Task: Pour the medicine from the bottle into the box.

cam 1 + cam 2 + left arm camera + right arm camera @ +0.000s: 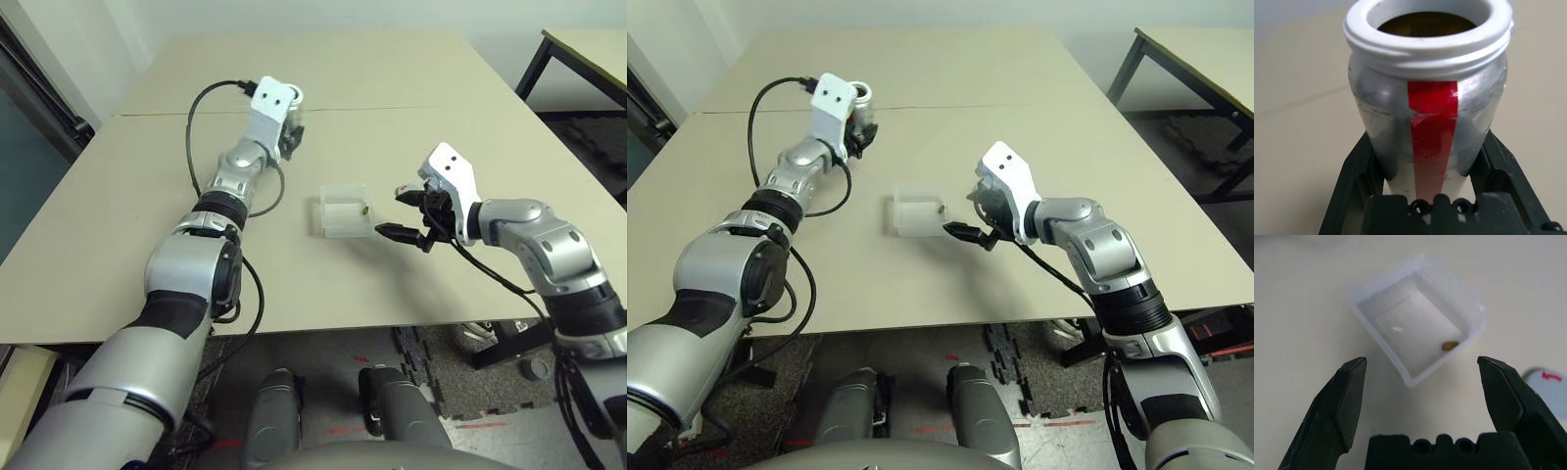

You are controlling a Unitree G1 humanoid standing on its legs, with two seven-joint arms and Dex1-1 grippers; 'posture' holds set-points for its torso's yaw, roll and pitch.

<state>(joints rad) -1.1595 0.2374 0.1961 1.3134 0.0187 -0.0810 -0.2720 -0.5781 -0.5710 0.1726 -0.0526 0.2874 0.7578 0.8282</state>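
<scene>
My left gripper is shut on the bottle, a silvery cylinder with a red stripe. It holds it upright over the far part of the table, left of centre, with its white-rimmed mouth open. The bottle stands well behind and to the left of the box. The box is clear plastic, rests on the table's middle and has one small brown pill in it. Just right of the box, my right gripper is open with nothing between its fingers, which point at the box.
A black cable loops off my left forearm over the tan table. A second table stands at the back right. A small white thing with a red mark lies beside my right finger.
</scene>
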